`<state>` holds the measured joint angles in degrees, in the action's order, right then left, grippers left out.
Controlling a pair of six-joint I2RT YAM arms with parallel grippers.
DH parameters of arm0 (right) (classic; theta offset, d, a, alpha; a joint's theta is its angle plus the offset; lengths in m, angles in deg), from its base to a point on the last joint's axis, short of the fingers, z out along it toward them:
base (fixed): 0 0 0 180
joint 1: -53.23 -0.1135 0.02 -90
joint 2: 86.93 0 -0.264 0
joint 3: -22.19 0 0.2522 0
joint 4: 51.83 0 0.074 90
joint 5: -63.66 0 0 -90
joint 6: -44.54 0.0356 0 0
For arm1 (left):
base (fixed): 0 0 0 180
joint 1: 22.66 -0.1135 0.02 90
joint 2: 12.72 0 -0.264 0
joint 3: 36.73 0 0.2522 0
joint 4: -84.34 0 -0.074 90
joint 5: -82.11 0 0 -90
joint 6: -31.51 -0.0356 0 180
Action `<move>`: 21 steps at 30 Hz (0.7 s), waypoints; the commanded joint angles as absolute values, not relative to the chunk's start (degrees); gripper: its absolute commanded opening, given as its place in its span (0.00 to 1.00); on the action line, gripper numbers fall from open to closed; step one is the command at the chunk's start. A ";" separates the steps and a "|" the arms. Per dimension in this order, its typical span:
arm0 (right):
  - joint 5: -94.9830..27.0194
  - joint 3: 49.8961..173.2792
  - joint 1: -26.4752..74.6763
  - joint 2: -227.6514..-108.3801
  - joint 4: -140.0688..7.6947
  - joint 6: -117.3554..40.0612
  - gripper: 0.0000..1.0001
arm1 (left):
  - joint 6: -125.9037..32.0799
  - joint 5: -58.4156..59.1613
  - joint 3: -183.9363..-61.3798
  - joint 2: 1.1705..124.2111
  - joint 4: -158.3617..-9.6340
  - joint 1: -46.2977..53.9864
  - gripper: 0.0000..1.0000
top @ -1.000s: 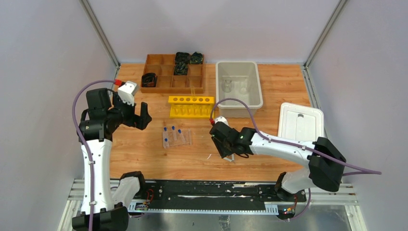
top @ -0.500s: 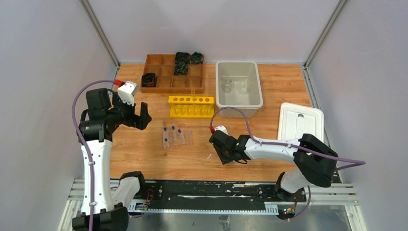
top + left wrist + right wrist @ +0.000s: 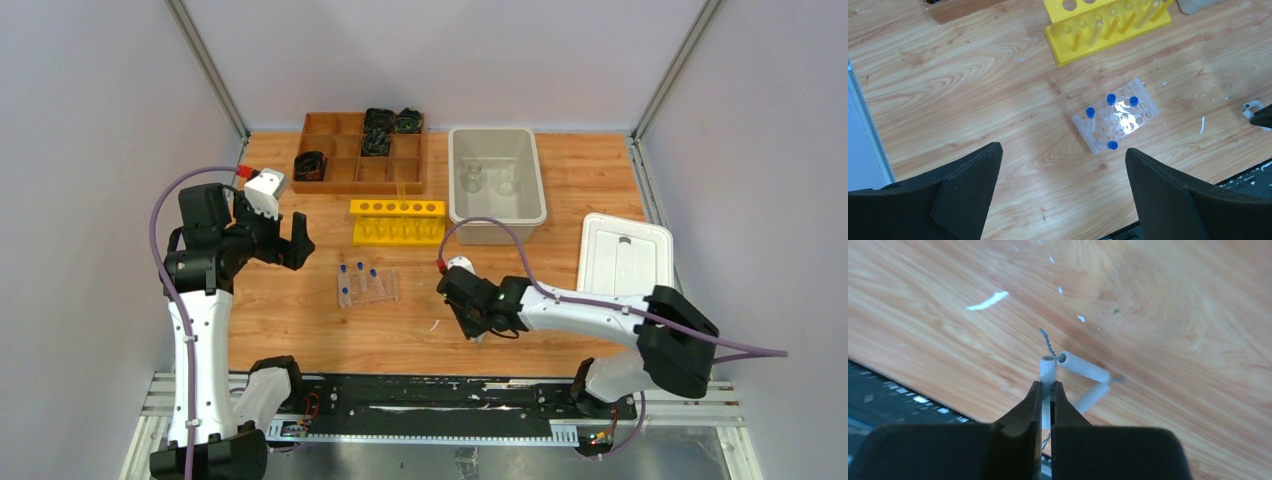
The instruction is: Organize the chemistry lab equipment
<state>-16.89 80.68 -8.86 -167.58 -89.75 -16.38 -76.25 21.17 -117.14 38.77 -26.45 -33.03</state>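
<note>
Four blue-capped tubes, two glass vessels, one white triangle, one yellow rack.

front-centre: bare wood between clear rack and right gripper pinching white triangle | left: bare wood beside clear rack | back: barred by wooden tray, yellow rack, grey bin | right: white lid, narrow gap beside bin | front-right: low right arm across

The left arm stands tall over its base, elbow bent, wrist angled downward. Its pincer hangs high with both fingers spread wide, gripping nothing. The right arm stretches low and leftward, wrist tipped down, and its pincer is pinched tight on one rod of the white triangle.
</note>
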 commanded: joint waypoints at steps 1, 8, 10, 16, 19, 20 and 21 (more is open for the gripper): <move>-15.00 91.43 -9.02 -160.71 -99.04 -18.76 0.00 | -76.52 21.00 -118.25 38.44 -26.52 -33.03 1.00; -9.23 107.82 -2.02 -158.66 -102.78 -26.79 0.00 | -76.58 21.97 -117.67 38.14 -26.52 -33.05 1.00; -12.41 111.92 4.50 -160.71 -102.71 -27.58 0.00 | -76.51 22.26 -117.48 38.10 -26.59 -33.03 1.00; -19.79 121.95 18.90 -170.80 -101.28 -28.16 0.00 | -76.31 22.67 -117.72 37.96 -26.53 -33.03 1.00; -22.77 126.50 23.45 -177.36 -101.32 -27.87 0.00 | -76.34 22.95 -117.90 37.74 -26.52 -32.98 1.00; -23.66 128.16 24.52 -179.62 -101.47 -27.75 0.00 | -76.29 23.10 -117.90 37.79 -26.52 -33.02 1.00; -24.24 129.79 25.45 -181.74 -101.61 -27.69 0.00 | -76.21 23.11 -117.97 37.75 -26.52 -33.03 1.00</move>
<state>-19.14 124.29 21.72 -175.51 -99.94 -26.87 -76.25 21.76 -117.14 38.68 -26.41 -33.03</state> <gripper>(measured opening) 0.034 0.997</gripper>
